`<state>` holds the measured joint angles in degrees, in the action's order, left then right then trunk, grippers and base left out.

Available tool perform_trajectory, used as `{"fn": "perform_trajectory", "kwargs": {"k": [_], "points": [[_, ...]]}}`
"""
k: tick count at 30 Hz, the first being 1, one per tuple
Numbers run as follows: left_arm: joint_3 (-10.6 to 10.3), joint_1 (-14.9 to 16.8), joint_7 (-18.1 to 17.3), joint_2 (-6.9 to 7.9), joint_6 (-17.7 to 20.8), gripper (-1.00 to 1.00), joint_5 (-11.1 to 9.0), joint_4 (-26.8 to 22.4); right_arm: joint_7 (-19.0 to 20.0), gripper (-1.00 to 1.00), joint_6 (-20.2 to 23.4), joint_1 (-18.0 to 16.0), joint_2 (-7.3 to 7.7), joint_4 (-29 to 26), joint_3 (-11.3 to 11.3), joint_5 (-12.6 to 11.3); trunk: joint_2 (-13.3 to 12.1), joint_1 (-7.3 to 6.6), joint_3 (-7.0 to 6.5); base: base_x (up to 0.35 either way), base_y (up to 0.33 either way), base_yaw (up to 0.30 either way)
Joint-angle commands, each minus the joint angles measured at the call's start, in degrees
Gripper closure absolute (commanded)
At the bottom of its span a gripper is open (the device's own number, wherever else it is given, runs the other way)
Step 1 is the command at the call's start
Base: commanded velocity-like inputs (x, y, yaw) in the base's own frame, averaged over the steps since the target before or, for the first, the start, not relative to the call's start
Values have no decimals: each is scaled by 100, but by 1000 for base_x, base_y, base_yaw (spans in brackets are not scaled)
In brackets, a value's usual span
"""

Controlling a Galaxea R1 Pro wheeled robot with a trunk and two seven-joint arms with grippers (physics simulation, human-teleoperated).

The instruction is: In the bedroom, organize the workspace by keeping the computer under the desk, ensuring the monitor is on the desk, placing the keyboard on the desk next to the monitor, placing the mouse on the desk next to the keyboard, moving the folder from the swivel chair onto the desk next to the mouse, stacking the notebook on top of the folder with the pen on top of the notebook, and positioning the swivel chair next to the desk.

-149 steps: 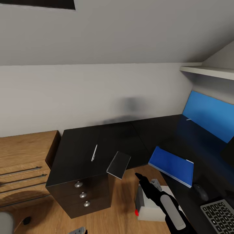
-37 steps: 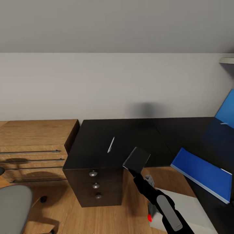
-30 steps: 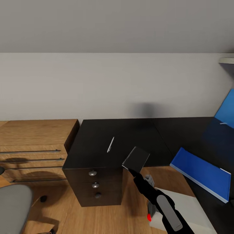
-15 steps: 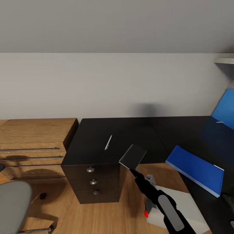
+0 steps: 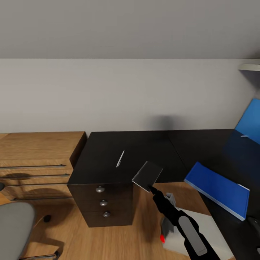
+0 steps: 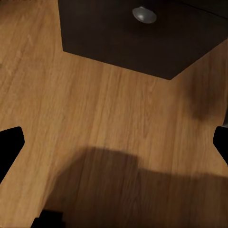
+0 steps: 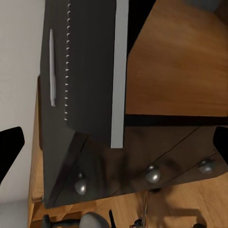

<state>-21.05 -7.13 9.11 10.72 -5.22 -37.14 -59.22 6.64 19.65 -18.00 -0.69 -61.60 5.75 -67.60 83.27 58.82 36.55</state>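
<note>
I've got the right end effector (image 5: pixel 152 189) at the notebook's near edge, wide open, not gripping it yet; the notebook still lies on the surface (image 5: pixel 108 153) by the drawer unit (image 5: pixel 103 202), near edge sticking out past the desk edge. Pen (image 5: pixel 120 158) lies on that wing, well apart from the folder (image 5: pixel 217 189), which sits flat on the other wing, so the stack target is ready. Left end effector (image 6: pixel 114 147) hangs wide open over bare floor, holding nothing. Computer (image 5: pixel 196 231) is below the surface edge, beside my arm.
</note>
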Motion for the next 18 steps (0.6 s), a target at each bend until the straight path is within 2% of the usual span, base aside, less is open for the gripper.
{"fn": "perform_trajectory", "kwargs": {"k": [1,7,18], "points": [[-30,2,41,7,-32,-100,-57,-4,8,-100,-4,-2,-2,-1,-8,-29,2,2,4,214,0,0],[-36,2,37,2,-32,-100,-56,5,11,-100,-53,-2,-1,2,-12,-26,2,2,4,110,0,0],[-39,1,43,0,-32,-100,-56,7,12,-100,-66,-2,14,8,-13,-33,2,2,4,24,0,0]]}}
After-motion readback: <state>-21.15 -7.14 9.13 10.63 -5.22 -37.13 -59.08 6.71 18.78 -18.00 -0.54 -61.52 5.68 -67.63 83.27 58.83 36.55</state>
